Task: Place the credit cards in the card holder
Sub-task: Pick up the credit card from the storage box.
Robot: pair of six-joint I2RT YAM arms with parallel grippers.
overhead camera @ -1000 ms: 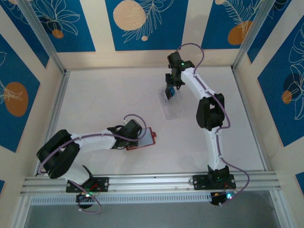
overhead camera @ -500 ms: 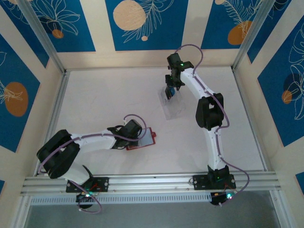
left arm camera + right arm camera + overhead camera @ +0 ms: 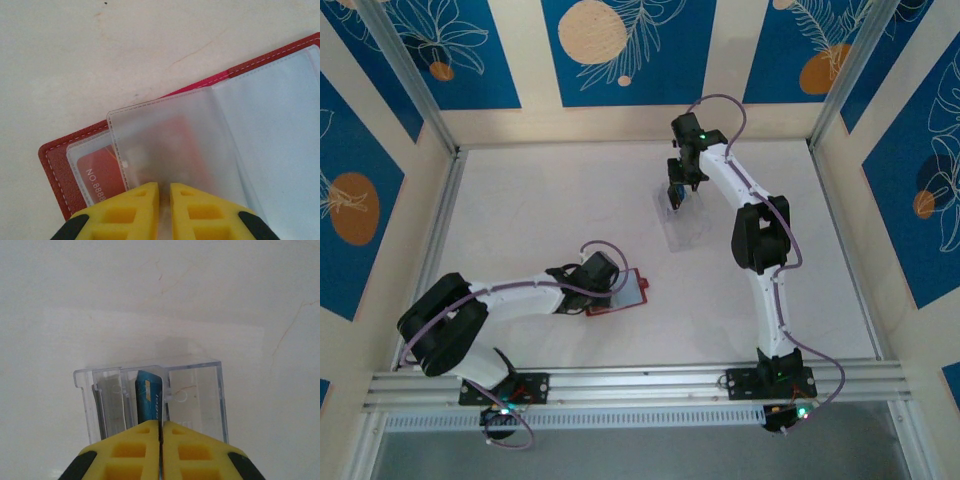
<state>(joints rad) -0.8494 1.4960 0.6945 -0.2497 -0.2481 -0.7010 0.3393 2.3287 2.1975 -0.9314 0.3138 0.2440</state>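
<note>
Right gripper (image 3: 161,432) clamped on blue card (image 3: 149,395), which stands upright in clear tray (image 3: 195,390) at far side of table (image 3: 540,210). Left gripper (image 3: 164,195) slightly open over frosted sleeve of card holder (image 3: 55,160), lying open at near-left; red card (image 3: 102,172) sits in a pocket.

You have a clear plastic tray (image 3: 684,230) lying flat on the white table (image 3: 540,200); its upright dividers (image 3: 169,390) show in the right wrist view. Beyond the tray stands a cream back wall with blue leaf-patterned panels (image 3: 620,50). Well to the tray's near side, an aluminium rail (image 3: 640,380) runs along the table edge. Thin cracks (image 3: 287,330) mark the tabletop right of the tray.
</note>
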